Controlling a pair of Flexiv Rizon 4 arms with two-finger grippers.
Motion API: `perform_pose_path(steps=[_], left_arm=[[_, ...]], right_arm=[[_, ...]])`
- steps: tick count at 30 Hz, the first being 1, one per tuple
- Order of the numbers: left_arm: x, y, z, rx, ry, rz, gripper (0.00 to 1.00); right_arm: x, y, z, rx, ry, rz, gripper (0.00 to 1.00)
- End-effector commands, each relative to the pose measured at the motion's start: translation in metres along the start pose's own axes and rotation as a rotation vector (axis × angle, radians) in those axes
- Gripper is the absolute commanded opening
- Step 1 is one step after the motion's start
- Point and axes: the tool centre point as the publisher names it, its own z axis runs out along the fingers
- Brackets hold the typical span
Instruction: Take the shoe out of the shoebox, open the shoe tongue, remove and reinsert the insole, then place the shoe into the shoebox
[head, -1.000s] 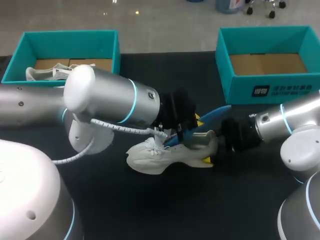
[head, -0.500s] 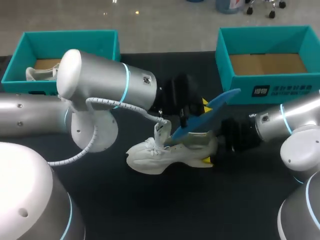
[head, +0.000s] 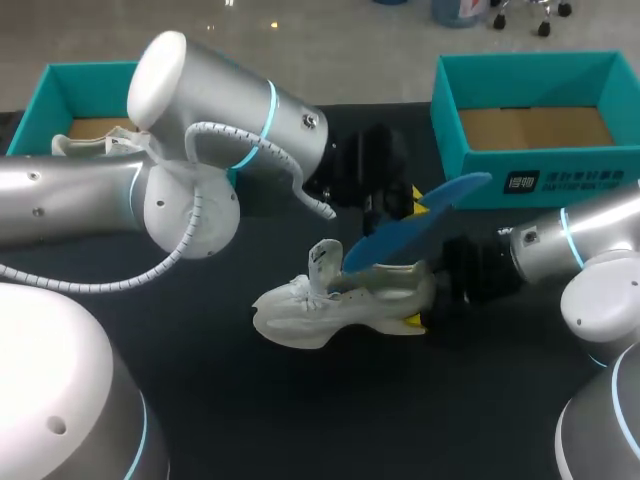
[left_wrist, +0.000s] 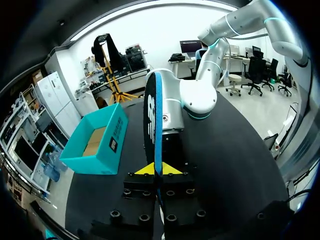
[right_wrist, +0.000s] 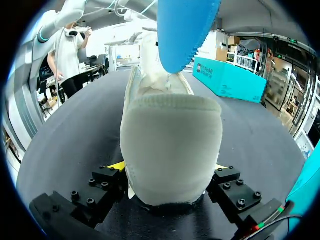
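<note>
Two robot arms meet over the middle of a black table (head: 300, 420); a white shoe (head: 340, 300) lies on its sole there, toe toward nine o'clock and heel toward three; the right gripper (head: 425, 308) comes in from three o'clock with its jaws closed on the heel from both sides, which the right wrist view confirms, the padded heel filling the space between the fingers, and this hold likely serves to pin the shoe down while the other arm pulls; the left gripper (head: 405, 203), reaching in from ten o'clock, has its jaws clamped on a blue insole (head: 415, 225), seen edge-on between the yellow tips in the left wrist view; the insole slants up from the shoe's opening toward two o'clock, its lower end just at the raised tongue, and whether it is fully clear of the shoe cannot be told; the removal step looks nearly done, with reinsertion to come; a teal shoebox (head: 540, 170) stands open at one o'clock of the shoe, well apart; a second shoebox (head: 60, 90) at ten o'clock holds a second shoe (head: 90, 147).
</note>
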Motion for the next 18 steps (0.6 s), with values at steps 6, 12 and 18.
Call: perform_pose_path(steps=[6, 12, 18], left_arm=[[0.001, 0.001, -0.002, 0.003, 0.001, 0.001, 0.00], [-0.020, 0.005, -0.009, -0.140, -0.016, 0.069, 0.00], [-0.039, 0.006, -0.017, -0.194, -0.032, 0.117, 0.00]], right_arm=[[0.001, -0.003, 0.003, 0.002, -0.001, -0.001, 0.00], [0.001, -0.003, 0.003, 0.002, -0.001, -0.001, 0.00], [0.001, -0.003, 0.003, 0.002, -0.001, -0.001, 0.00]])
